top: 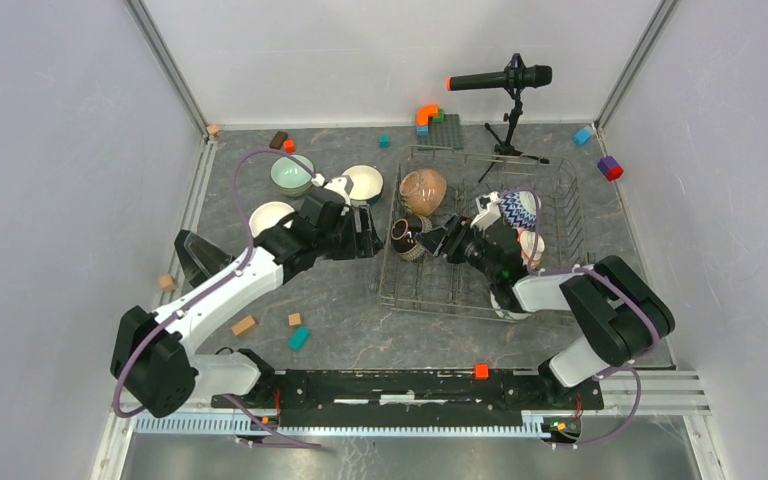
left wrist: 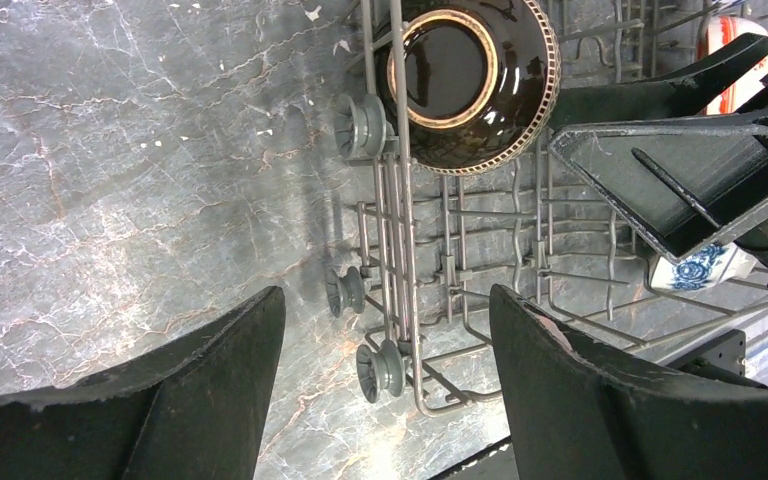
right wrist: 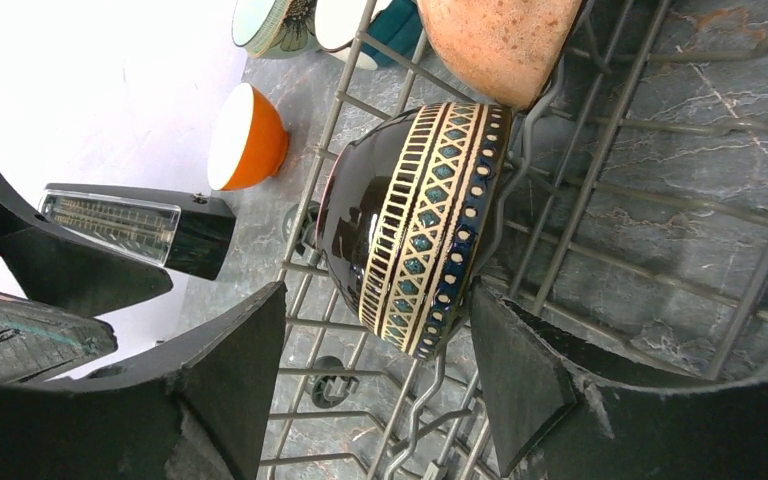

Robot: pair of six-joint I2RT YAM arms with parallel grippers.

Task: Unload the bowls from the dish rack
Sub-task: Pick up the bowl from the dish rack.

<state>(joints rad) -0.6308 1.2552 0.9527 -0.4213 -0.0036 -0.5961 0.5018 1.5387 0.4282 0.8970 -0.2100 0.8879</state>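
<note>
Dark striped bowl (left wrist: 470,80) in dish rack (left wrist: 403,250), near edge.

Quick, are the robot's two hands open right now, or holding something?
Left hand: open, holding nothing.
Right hand: open, fingers either side of the dark glossy ceramic bowl with a cream-and-teal patterned band, not yet gripping it.

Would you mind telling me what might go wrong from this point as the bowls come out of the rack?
1. The right arm's jaws stand open astride the dark patterned bowl, which leans on edge in the dish rack. Closing on its curved glazed wall might let it slip onto the wires or the speckled brown bowl close by.
2. The left arm's jaws hang open at the rack's edge beside that same bowl, so the arms may collide.
</note>
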